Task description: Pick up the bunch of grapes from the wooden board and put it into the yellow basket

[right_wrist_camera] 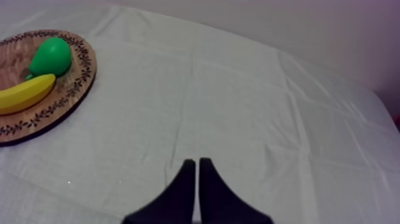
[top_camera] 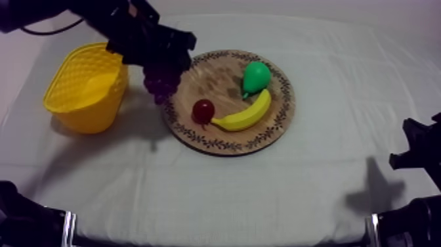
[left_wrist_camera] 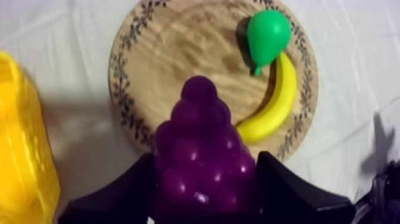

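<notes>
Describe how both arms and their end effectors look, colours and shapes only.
Both arms are black and blocky: the left arm and the right arm. The left end effector has two broad black fingers that taper towards their tips. The right end effector has the same matte black fingers, wide at the base and narrowing to points.

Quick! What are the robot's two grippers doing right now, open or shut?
Left gripper: shut on the bunch of grapes.
Right gripper: shut, holding nothing, over the cloth.
</notes>
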Action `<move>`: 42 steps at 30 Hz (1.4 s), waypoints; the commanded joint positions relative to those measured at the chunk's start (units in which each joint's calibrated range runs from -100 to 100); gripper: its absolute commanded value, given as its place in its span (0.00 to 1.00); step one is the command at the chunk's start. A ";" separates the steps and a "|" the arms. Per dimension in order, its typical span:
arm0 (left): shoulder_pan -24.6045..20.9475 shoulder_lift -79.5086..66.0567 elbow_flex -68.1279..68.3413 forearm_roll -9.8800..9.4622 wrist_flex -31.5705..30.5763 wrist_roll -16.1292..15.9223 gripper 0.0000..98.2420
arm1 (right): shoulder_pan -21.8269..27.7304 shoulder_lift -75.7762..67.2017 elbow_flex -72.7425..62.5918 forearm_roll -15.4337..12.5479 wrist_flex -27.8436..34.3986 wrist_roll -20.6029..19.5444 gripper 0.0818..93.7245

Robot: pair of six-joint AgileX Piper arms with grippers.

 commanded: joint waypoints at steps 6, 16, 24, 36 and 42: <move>-2.09 -8.14 9.78 0.69 -1.52 -0.66 0.54 | 0.01 -0.02 -0.01 0.01 0.01 0.01 0.00; -11.02 -10.40 10.04 1.56 -0.57 -3.57 0.54 | 0.01 -0.02 -0.01 0.01 0.01 0.01 0.00; -17.73 -9.38 6.56 1.48 1.47 -5.33 0.55 | 0.01 -0.02 -0.01 0.01 0.01 0.01 0.00; -22.98 -2.38 2.72 0.68 0.91 -7.03 0.55 | 0.01 -0.02 -0.01 0.01 0.01 0.01 0.00; -24.31 2.48 4.67 0.61 -2.06 -7.96 0.55 | 0.01 -0.02 -0.01 0.01 0.01 0.01 0.00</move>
